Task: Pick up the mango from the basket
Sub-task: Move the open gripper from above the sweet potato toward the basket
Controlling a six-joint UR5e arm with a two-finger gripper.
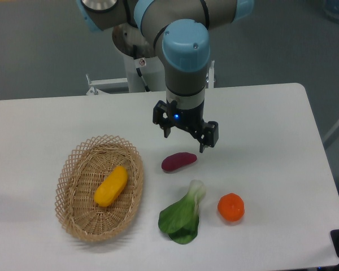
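Note:
The mango (111, 186) is a smooth yellow-orange oblong fruit lying at a slant inside the basket (73, 172), an oval tan wicker basket at the left front of the table. My gripper (185, 142) hangs over the table middle, to the right of the basket and high up. Its two dark fingers are spread apart and hold nothing.
The purple tuber lies right of the basket. A green leafy bok choy (184, 217) lies in front of it, and a round orange tangerine (231, 206) sits to the right of that. The arm's base stands at the table's far edge.

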